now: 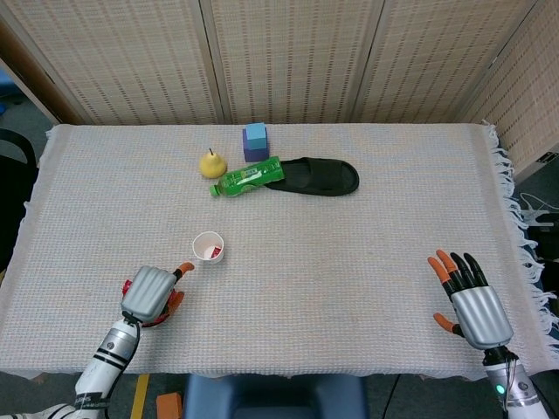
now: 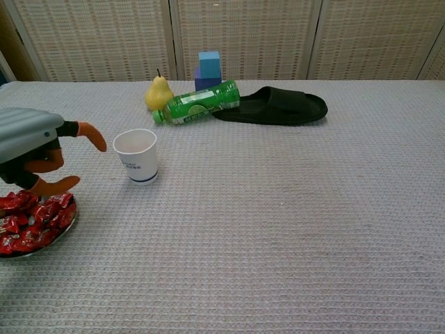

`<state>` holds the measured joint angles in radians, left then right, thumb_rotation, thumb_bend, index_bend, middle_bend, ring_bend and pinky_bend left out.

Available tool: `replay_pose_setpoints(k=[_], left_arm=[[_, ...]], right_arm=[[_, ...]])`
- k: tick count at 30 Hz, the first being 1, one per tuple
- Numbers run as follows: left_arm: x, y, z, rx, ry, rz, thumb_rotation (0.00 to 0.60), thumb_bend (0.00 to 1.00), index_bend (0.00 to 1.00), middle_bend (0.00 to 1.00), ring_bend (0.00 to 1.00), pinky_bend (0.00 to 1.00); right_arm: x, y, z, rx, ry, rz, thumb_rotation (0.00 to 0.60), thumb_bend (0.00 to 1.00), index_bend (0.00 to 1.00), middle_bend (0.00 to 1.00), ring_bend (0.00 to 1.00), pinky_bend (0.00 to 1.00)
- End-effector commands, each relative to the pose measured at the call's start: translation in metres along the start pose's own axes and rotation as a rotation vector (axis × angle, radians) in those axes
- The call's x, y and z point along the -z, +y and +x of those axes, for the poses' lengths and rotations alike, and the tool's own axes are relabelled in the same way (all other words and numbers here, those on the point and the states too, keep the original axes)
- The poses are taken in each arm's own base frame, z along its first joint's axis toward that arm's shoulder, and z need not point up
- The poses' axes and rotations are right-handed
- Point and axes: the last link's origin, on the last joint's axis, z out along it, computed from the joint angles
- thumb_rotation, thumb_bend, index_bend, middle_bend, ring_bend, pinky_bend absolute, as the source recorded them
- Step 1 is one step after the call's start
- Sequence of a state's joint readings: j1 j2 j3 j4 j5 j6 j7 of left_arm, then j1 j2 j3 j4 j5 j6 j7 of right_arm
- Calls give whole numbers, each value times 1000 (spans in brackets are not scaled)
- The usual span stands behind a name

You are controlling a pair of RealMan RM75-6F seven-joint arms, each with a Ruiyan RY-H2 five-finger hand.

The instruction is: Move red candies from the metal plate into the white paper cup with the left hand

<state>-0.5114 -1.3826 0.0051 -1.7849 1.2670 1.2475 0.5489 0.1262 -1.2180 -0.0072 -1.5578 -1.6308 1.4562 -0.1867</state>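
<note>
The white paper cup stands upright on the cloth, and a red candy shows inside it in the head view. To its left is the metal plate, heaped with red candies. My left hand hovers over the plate with its fingers spread and nothing in them, hiding most of the plate in the head view. My right hand hovers open at the table's front right, far from both.
At the back of the table lie a yellow pear, a green bottle on its side, a black slipper and a blue-and-purple block. The table's front edge runs just below the plate.
</note>
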Motion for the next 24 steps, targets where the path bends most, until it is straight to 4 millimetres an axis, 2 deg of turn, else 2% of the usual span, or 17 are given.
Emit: replay_pose_setpoints(k=[1,12,17,24], left_arm=[[14,-13,-14,-5,-42,43,600,398,246,1000,1000,1000],[30,-41,-49,-120,-68,136,600,399,220,1000,1000,1000],[37,-43,-54,-127,-94,139,600,388,175,1000,1000,1000],[33,-48,-61,-148,-100,160,600,389,198,1000,1000,1000]], right_arm=[[2,-5,-2,1,-12,22,600,60,0,0,0,0],[8,-8,0,5,-6,41,600,59,0,0,0,0],[9,-10,0,4,-4,47,600,59,0,0,0,0],[11,-10,1,3,-1,51,600,59,0,0,0,0]])
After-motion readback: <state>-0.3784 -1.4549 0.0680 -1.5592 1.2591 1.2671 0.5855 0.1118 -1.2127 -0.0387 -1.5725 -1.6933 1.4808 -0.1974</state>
